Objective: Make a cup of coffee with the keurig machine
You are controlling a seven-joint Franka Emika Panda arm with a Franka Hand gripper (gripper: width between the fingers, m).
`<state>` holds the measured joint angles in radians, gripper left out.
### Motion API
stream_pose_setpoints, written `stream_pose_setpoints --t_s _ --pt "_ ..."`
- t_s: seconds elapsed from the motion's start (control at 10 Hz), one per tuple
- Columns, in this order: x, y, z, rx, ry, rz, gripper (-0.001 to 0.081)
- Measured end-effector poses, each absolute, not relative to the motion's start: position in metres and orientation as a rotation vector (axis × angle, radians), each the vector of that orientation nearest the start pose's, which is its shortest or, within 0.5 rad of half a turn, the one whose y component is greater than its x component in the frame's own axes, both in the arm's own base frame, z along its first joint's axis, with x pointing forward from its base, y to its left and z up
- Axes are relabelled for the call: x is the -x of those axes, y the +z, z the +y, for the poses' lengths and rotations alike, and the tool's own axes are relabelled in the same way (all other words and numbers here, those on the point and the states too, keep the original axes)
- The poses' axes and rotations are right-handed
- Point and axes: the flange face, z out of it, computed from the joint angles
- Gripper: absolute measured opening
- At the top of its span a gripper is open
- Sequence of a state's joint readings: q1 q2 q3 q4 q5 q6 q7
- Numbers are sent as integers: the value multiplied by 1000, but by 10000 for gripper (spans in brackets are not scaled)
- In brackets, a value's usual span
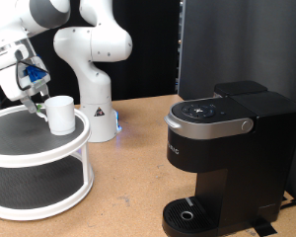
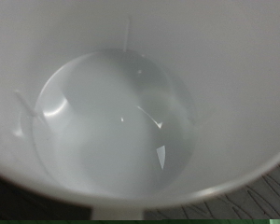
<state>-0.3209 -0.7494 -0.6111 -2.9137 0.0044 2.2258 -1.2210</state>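
Note:
The white cup stands upright on the top tier of a white round two-tier shelf at the exterior view's left. My gripper hangs right beside the cup, at its left side and close to its rim. The wrist view is filled by the cup's empty white inside; no finger shows there. The black keurig machine stands at the exterior view's right, lid down, with nothing on its round drip tray.
The robot's white base stands behind the shelf on the wooden table. The shelf's lower tier is dark and bare. A black curtain closes off the back.

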Motion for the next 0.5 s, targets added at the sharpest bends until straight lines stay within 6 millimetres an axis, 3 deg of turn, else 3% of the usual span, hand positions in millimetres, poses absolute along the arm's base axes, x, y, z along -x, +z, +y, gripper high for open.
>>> stream_pose_setpoints --t_s 0.5 --pt "-217 335 -222 2806 -462 -603 805"
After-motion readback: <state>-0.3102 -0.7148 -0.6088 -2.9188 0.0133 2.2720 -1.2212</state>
